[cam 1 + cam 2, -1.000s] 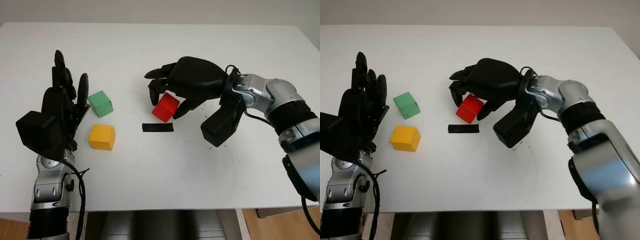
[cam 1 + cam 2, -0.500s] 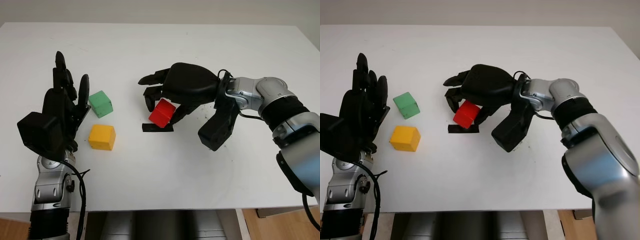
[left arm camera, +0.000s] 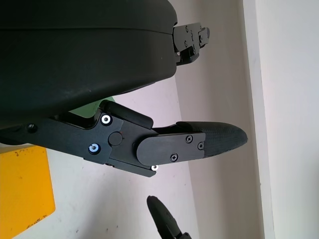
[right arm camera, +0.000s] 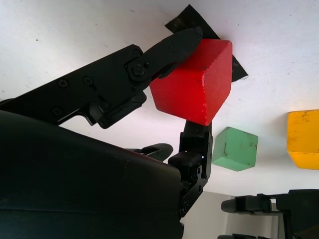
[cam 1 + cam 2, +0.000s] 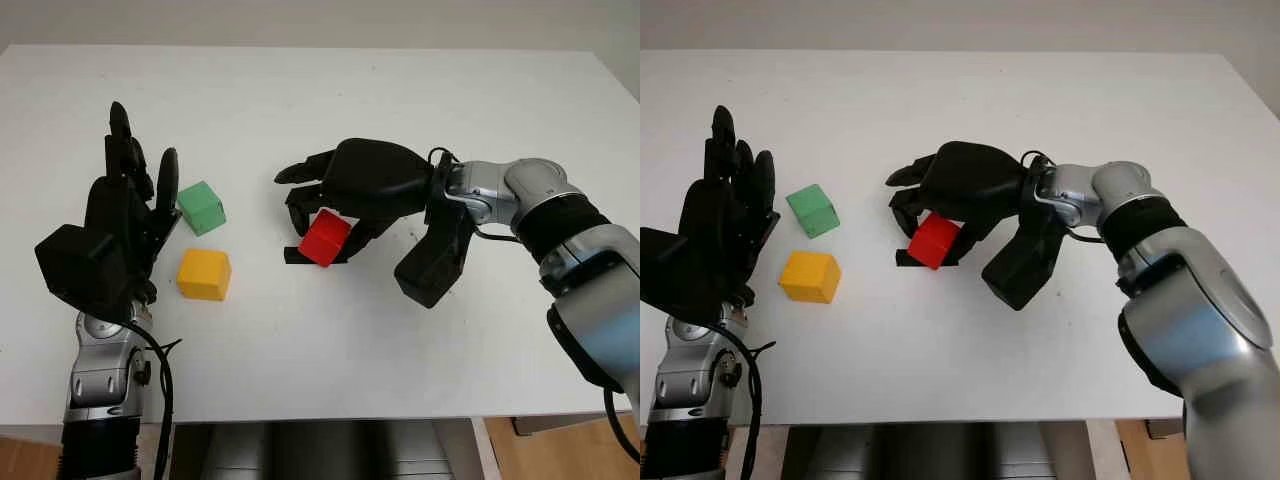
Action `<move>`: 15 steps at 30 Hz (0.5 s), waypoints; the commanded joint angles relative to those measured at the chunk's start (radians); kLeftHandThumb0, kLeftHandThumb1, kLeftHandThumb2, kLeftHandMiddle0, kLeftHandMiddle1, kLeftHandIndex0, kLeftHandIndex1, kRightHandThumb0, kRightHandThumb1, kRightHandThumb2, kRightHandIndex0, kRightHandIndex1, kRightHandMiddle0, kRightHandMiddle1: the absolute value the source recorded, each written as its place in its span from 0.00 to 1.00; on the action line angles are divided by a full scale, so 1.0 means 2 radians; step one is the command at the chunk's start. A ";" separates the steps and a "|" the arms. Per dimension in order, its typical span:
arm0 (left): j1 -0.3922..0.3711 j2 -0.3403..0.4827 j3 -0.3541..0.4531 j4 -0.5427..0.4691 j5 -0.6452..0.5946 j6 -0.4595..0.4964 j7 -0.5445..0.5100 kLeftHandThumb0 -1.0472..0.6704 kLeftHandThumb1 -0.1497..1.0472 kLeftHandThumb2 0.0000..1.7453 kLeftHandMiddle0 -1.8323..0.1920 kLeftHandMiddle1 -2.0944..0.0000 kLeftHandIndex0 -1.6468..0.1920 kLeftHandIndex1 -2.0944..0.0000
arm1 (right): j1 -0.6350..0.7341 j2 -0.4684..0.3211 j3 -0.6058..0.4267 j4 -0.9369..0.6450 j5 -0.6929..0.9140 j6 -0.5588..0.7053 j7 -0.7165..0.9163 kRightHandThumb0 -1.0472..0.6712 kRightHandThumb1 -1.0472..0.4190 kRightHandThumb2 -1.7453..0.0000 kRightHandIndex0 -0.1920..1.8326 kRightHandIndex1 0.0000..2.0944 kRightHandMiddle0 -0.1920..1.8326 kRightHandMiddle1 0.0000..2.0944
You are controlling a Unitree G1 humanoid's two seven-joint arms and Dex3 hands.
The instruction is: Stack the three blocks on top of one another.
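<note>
- The red block (image 5: 324,238) is gripped by the fingers (image 4: 164,47) of the right hand (image 5: 350,195), near the middle of the white table (image 5: 330,100).
- The red block is held tilted, one corner lowest; in the right wrist view it is seen raised off the table surface, pinched between one finger on one side and another finger on the opposite side.
- A strip of black tape (image 5: 292,256) is stuck to the table directly under and just left of the red block.
- The green block (image 5: 201,207) is seen on the table, well to the left of the red block.
- The yellow block (image 5: 204,274) is set just nearer than the green block, apart from it; neither is touched by a hand.
- The left hand (image 5: 125,225) is held open at the left side of the table, just left of the green and yellow blocks, fingers pointing toward the far edge, nothing being held.
- The three blocks are all separate; none is stacked.
</note>
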 commanded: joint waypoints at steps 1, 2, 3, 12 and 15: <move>0.004 -0.001 0.000 -0.011 0.000 0.000 0.000 0.20 1.00 0.28 1.00 1.00 1.00 0.98 | -0.015 0.004 0.005 0.002 -0.002 0.000 -0.004 0.27 0.12 0.97 0.31 0.03 0.38 0.66; 0.004 -0.001 0.000 -0.011 0.000 0.000 0.000 0.21 1.00 0.28 1.00 1.00 1.00 0.98 | -0.015 0.005 0.006 0.004 -0.003 0.001 -0.004 0.27 0.11 0.97 0.30 0.03 0.38 0.67; 0.005 -0.001 0.000 -0.011 0.000 -0.001 -0.001 0.21 1.00 0.28 1.00 1.00 1.00 0.98 | -0.015 0.006 0.007 0.005 -0.003 0.002 -0.005 0.27 0.12 0.97 0.30 0.03 0.38 0.67; 0.007 -0.004 -0.001 -0.012 0.001 -0.001 0.001 0.20 1.00 0.28 1.00 1.00 0.99 0.97 | -0.011 0.010 0.026 0.005 -0.025 0.016 -0.049 0.25 0.11 0.97 0.32 0.03 0.37 0.71; 0.008 -0.005 -0.001 -0.012 0.002 0.000 0.002 0.20 1.00 0.28 1.00 0.99 0.99 0.97 | -0.010 0.011 0.030 0.006 -0.030 0.019 -0.057 0.25 0.11 0.97 0.32 0.03 0.36 0.73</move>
